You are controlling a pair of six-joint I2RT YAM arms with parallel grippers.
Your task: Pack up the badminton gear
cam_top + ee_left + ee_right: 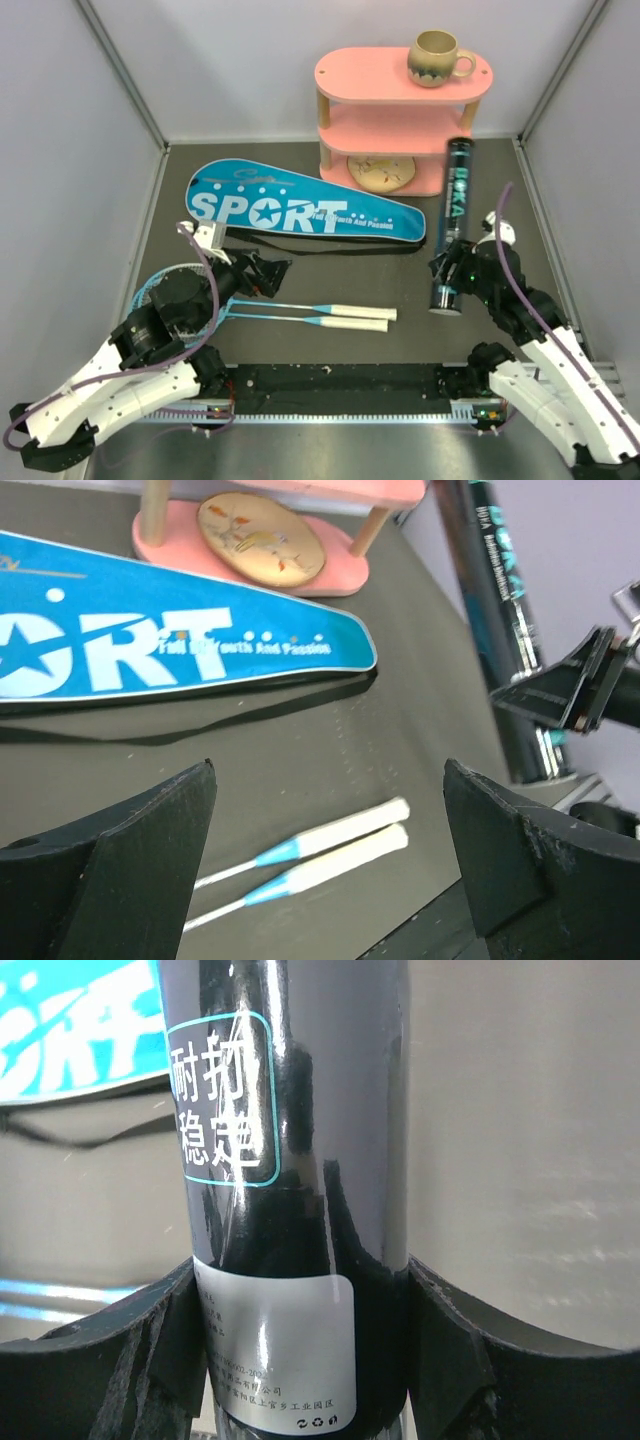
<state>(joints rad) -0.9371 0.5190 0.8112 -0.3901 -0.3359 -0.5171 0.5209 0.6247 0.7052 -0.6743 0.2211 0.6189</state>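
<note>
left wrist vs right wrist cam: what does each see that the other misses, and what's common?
Only left wrist: two white racket handles lying side by side, the shelf with a round plate on its bottom tier, and the open left gripper.
Only right wrist: the white-character label on the tube up close, with the right gripper shut on it, one finger against each side.
Both: the tube, the blue cover and the dark table.
</note>
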